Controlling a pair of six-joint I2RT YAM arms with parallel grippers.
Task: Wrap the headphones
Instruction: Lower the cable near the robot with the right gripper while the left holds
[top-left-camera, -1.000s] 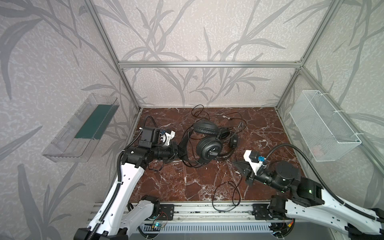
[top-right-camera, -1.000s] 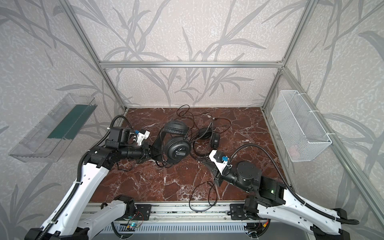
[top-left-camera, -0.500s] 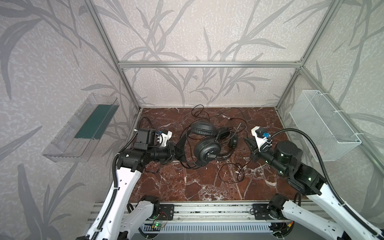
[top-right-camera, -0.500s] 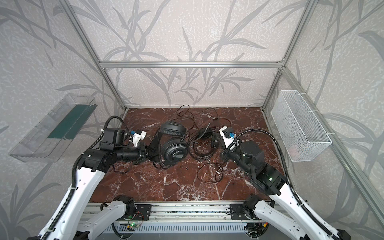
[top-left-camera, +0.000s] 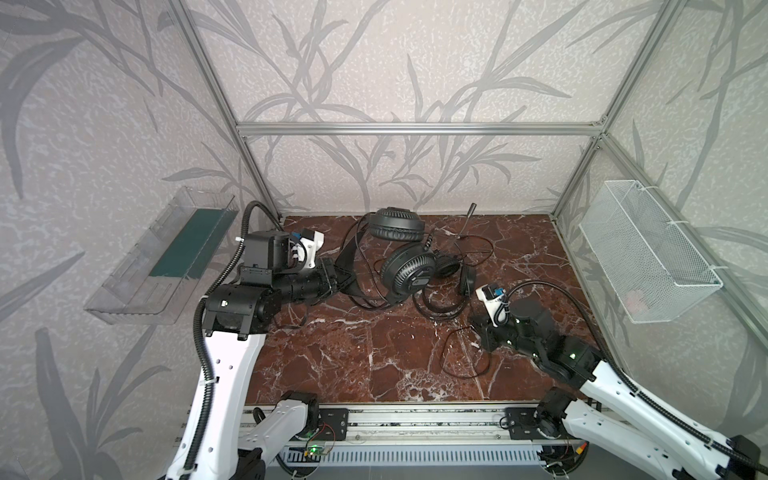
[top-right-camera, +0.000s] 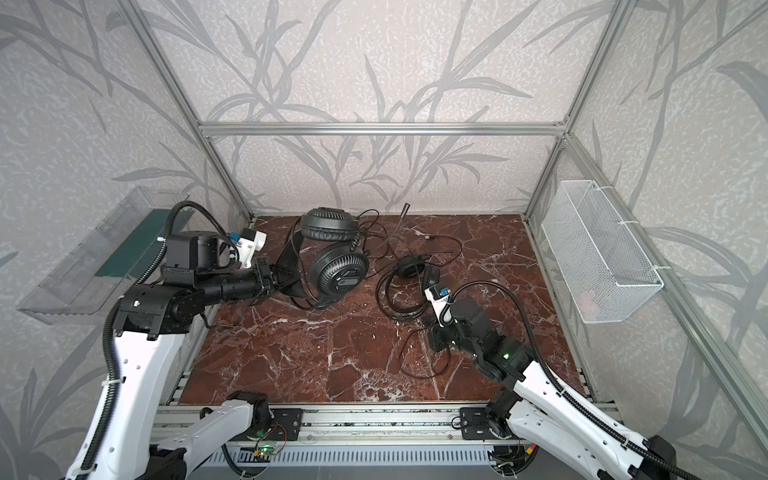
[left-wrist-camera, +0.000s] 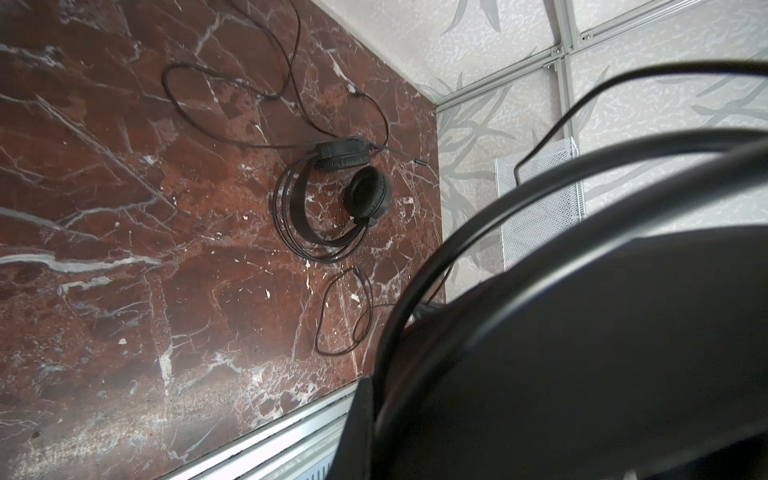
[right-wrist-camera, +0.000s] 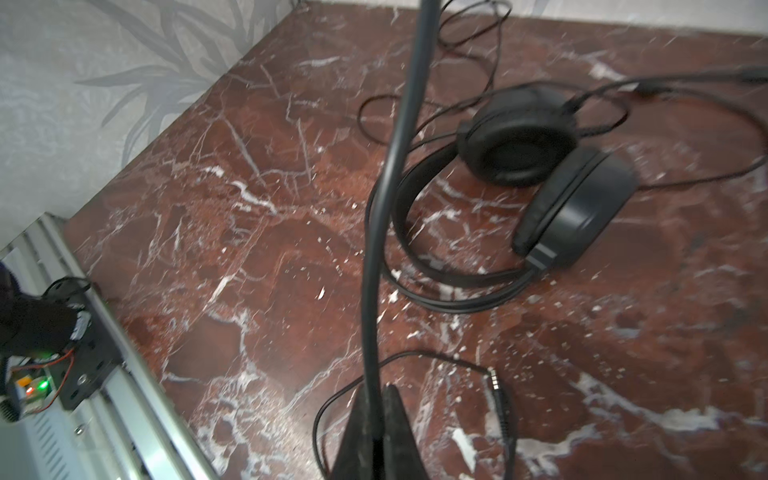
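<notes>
Right pincer (top-left-camera: 477, 329) lowered, gripping cable (right-wrist-camera: 376, 257) — two headphones (top-left-camera: 409, 272)

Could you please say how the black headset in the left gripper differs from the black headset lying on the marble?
The held black headset is gripped by its headband in the shut left gripper; the lying black headset rests ungripped on the red marble tabletop. The held one shows a ribbed outer shell, the lying one a padded inner face. Both have black headbands and loose cables.

Right claw (right-wrist-camera: 376, 415) pinches a cable (right-wrist-camera: 374, 249) near the headphones (right-wrist-camera: 540, 178).
</notes>
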